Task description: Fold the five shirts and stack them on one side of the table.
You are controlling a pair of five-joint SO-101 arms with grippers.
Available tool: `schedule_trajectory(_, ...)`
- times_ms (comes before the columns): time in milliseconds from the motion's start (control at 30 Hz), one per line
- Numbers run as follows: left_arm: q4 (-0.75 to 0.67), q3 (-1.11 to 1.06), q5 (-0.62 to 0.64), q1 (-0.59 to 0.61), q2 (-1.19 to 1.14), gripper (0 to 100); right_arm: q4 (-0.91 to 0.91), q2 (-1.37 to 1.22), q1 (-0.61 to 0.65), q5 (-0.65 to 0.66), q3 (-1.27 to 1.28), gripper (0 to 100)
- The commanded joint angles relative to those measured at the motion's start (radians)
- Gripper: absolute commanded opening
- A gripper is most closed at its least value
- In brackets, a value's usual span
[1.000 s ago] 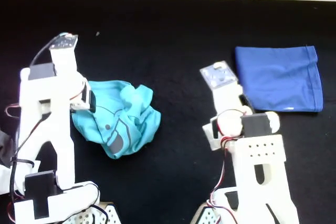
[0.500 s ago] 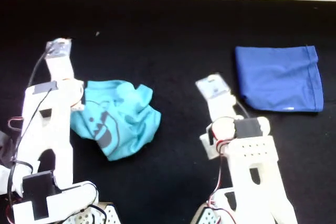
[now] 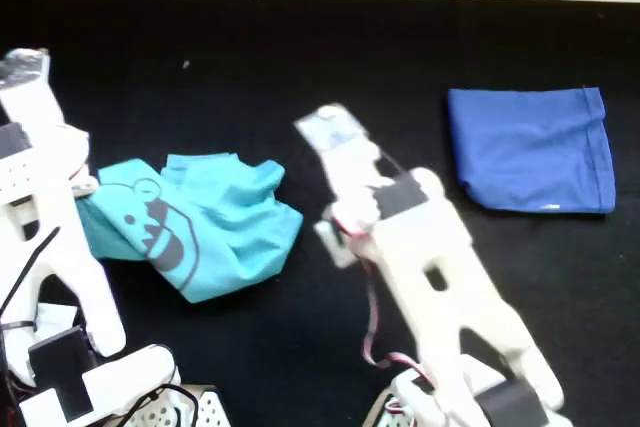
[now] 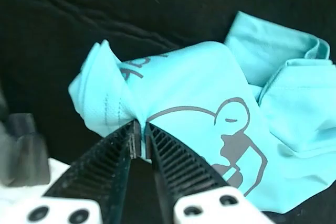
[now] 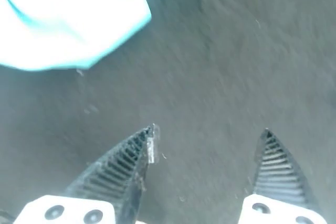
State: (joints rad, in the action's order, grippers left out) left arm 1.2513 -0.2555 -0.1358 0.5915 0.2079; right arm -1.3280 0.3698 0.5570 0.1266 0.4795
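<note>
In the high view, the left arm [image 3: 45, 197] stands at the left edge of the black table [image 3: 320, 47]. Its wrist is against the left end of the turquoise shirt [image 3: 190, 222]. That shirt lies crumpled on the left half of the table, with a grey figure [image 3: 160, 237] printed on its upper side. The right arm [image 3: 420, 237] leans in from the near edge toward the middle, its head just right of the turquoise shirt and apart from it. A folded blue shirt [image 3: 530, 147] lies flat at the far right, well apart from both arms.

In the left wrist view, the left gripper [image 4: 140, 140] is closed down narrow, its ribbed black fingers pinching a ridge of the turquoise fabric. The cloth gathers into pleats at the pinch, and the rest spreads away over the table with the grey print showing.

In the right wrist view, the right gripper [image 5: 208, 137] is spread wide with nothing between its fingers. It hangs over bare black table. A rounded edge of the turquoise shirt lies beyond the fingertips and does not touch them.
</note>
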Motion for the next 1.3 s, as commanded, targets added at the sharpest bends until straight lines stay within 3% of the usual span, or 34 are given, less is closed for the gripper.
schedule_trajectory(0,0.009,0.081,0.0,0.051,0.045,1,0.008,-0.183,0.082,-0.02,-0.208,28.9)
schedule_trajectory(200,0.012,0.111,0.002,0.114,0.045,1,0.01,-0.418,0.208,-0.017,-0.351,29.0)
schedule_trajectory(700,0.041,0.097,0.002,0.102,0.045,1,0.058,-0.8,0.369,-0.012,-0.624,28.9)
schedule_trajectory(833,0.106,0.111,0.002,0.099,0.045,1,0.056,-0.917,0.335,-0.012,-0.68,24.7)
schedule_trajectory(1033,0.169,0.108,0.002,0.093,0.045,1,0.048,-0.995,0.22,-0.018,-0.748,0.0)
schedule_trajectory(1267,0.258,0.111,0.002,0.051,0.045,1,-0.082,-0.903,0.018,-0.02,-0.829,0.5)
